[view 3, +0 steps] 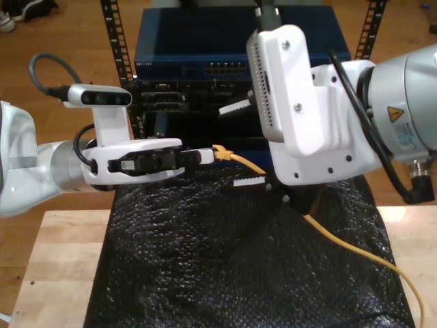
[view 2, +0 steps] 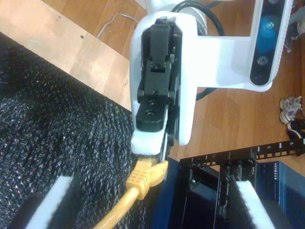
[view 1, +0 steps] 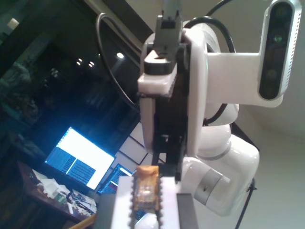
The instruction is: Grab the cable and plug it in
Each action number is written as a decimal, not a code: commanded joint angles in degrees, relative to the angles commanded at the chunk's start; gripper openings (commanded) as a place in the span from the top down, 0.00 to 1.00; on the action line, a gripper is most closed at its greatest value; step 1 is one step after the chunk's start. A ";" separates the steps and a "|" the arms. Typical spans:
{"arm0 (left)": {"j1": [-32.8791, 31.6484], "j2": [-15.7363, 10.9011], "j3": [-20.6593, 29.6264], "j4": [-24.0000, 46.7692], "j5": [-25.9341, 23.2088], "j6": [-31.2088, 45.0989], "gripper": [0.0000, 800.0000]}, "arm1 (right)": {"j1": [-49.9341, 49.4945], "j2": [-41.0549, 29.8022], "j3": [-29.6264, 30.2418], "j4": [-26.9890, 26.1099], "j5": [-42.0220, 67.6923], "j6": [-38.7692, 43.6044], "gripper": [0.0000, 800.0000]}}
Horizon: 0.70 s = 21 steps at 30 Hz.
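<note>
The cable [view 3: 246, 162] is already grabbed, its plug [view 1: 145, 188] clamped in my first gripper [view 3: 207, 155], while my second gripper [view 3: 229, 147] stands open around the cord just ahead, and plugging into the blue box [view 3: 177, 48] beyond is left.

One yellow cable [view 3: 321, 229], two tools, one blue switch [view 3: 232, 48].

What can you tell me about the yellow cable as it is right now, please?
The cable is a thin yellow-orange cord that ends in a ribbed yellow boot and a small clear plug. My first gripper holds the plug end in its shut jaws, roughly level and off the black mat. From there the cord slopes down, passes behind my open second gripper, trails across the mat and runs off the exterior view's lower right.
</note>
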 joint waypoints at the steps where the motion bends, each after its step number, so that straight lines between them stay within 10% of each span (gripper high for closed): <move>1: 0.00 0.00 0.00 -0.09 0.26 0.09 0.99 | 0.00 0.00 0.00 0.00 0.00 0.00 0.17; 21: 0.00 -0.09 0.00 -0.09 0.35 5.10 0.99 | 0.18 -0.18 -0.09 0.09 -0.09 0.35 0.40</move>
